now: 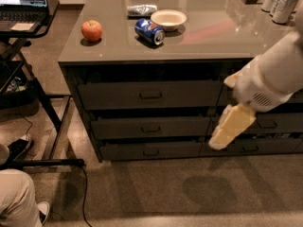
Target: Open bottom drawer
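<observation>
My gripper [231,128] hangs in front of the right-hand stack, tip low, just above the slim drawer [253,148] there. It is open. The bottom drawer [118,151] I want is in the left stack, lowest of three under the worktop [142,46]. It looks shut, and its pull [151,152] sits at centre, well to my left.

The main risk, I judge, is taking the wrong pull. The slim drawer beside me is the same colour and shape and much nearer, so a straight reach would open that one. Once I am across, the middle drawer [118,127] has its own pull directly above mine, and coming in slightly high would catch it instead. The pull is small and close to the floor, so a shallow hold could slip off as I draw back. A hard jolt to the cabinet might also roll the can [149,30], which lies on its side on the worktop.
</observation>
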You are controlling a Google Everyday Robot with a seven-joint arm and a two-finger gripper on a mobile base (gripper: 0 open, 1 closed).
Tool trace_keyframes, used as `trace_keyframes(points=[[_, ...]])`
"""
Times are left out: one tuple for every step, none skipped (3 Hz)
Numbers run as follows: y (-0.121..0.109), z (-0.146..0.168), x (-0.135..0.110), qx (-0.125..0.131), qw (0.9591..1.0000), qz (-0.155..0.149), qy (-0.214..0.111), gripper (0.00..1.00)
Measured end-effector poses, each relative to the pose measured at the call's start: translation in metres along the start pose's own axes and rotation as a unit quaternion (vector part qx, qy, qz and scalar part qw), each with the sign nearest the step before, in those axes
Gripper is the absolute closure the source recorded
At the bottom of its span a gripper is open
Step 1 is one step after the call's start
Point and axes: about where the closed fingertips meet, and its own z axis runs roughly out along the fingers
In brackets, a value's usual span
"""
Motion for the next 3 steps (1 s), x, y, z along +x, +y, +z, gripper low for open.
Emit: trace_keyframes(points=[[0.035,0.077,0.005,-0.038,0.9974,0.040,-0.047,0.00],[0.078,0.155,0.007,-0.080,0.9908,0.063,-0.090,0.00],[0.073,0.167,-0.003,-0.060,0.9906,0.063,-0.105,0.00]])
